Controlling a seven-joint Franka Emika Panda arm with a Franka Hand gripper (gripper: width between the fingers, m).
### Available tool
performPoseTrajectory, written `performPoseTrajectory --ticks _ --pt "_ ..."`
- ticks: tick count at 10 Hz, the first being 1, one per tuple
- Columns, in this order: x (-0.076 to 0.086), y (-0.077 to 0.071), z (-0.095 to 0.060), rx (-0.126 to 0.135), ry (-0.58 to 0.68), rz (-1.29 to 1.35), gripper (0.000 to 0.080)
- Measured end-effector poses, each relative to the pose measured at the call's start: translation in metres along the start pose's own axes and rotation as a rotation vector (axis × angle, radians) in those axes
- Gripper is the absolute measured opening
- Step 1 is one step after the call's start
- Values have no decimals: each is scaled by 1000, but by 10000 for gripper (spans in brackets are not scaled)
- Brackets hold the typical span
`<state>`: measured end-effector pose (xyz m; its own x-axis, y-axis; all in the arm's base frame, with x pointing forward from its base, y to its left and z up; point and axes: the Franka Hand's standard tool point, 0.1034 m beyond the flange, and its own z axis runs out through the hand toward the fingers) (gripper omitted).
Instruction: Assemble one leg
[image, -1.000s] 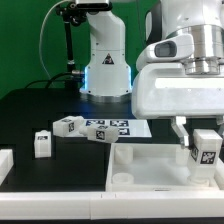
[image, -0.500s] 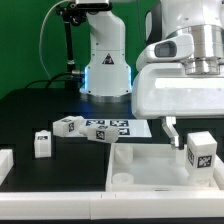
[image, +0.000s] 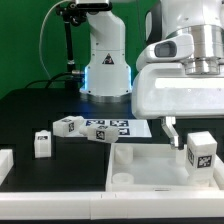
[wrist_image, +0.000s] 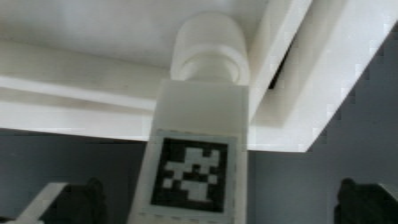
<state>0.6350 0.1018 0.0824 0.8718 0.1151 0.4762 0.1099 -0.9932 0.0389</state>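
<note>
Jaws open: the two dark fingers (wrist_image: 64, 203) stand on either side of the leg (image: 200, 152), clear of it and gripping nothing. The arm's white hand housing (image: 180, 92) hangs directly above the leg, pointing down. The leg stands upright at the near corner of the white panel (image: 140, 170), on the exterior view's right; whether it sits in a socket cannot be told. Its facing side carries a black-and-white square tag (wrist_image: 192, 172). Farther back on the black table (image: 30, 105), loose blocks (image: 42, 143) lie beside the marker board (image: 118, 127). The arm base (image: 105, 65) stands behind.
</note>
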Motion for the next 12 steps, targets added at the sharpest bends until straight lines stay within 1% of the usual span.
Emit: performPoseTrajectory --ticks 3,4,5,6,7,8,9,10,11,12 --pt "0 0 0 0 0 0 649" --pt "0 1 0 4 -25 3 649" --pt "8 5 -3 7 -39 14 649" --pt "11 8 -4 17 -102 20 649" --pt "17 17 -8 33 -211 40 649" --pt "27 26 -11 43 -268 65 649" --pt "28 24 -13 53 -377 116 649" --pt "34 21 -13 61 -454 138 649" --pt "33 23 -8 63 -500 151 649" --pt "28 23 -5 60 -549 177 649"
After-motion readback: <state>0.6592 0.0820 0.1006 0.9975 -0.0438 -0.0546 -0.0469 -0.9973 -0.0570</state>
